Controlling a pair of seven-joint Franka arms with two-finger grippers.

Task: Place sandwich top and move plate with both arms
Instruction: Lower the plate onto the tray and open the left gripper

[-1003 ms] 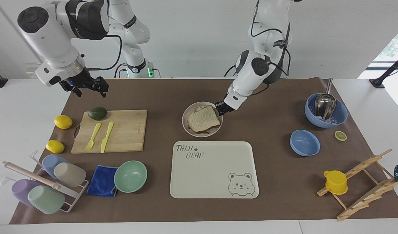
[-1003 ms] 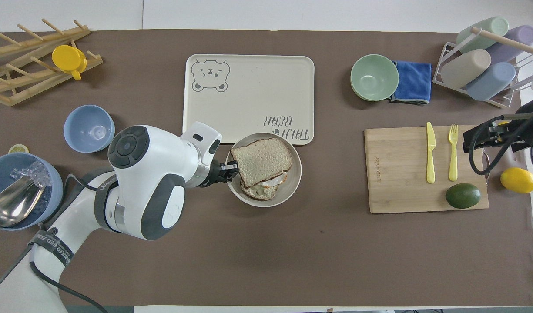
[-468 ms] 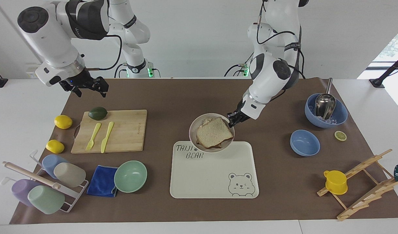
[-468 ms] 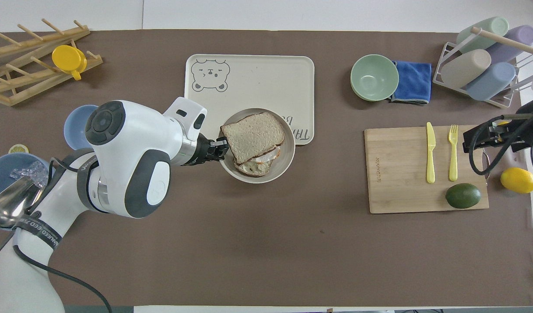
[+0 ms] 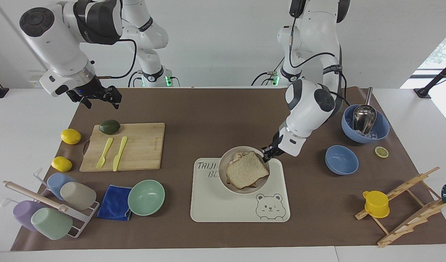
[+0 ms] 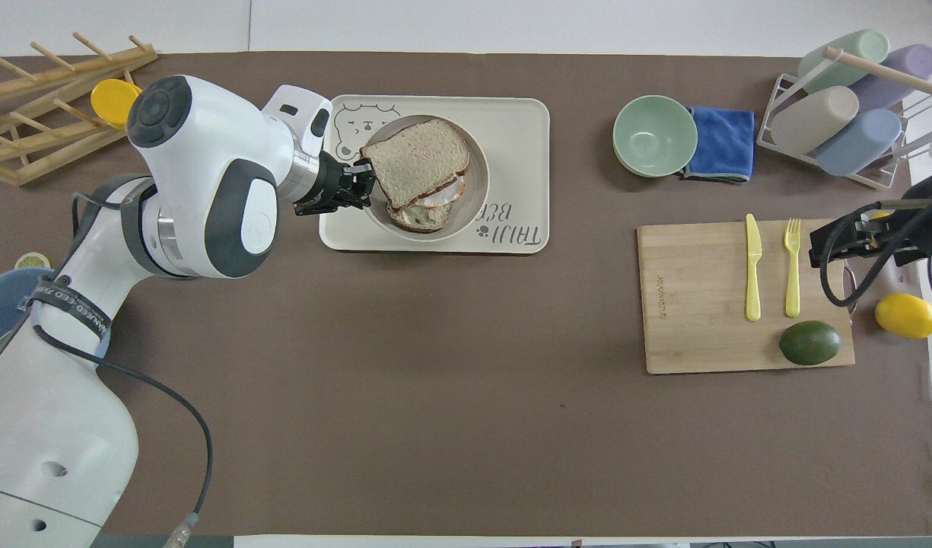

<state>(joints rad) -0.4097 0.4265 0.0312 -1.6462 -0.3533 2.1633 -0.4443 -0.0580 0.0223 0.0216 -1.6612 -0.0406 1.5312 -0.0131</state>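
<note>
The left claw (image 5: 267,153) gripped the rim of the plate (image 5: 224,174) over the tray (image 5: 241,214), which read "TAIJI BEAR", partly covered. The sandwich top (image 5: 246,169) lay on the egg toast (image 6: 416,217) in the plate. Bare tray remained around the bear drawing (image 5: 269,206). The right claw (image 5: 99,97) waited, fingers apart, above the counter's (image 5: 208,109) edge by the cutting board (image 5: 135,145).

Two white jointed arms (image 5: 308,109) with dark grey joint caps, black cables and apparently pale-lettered black bands.
</note>
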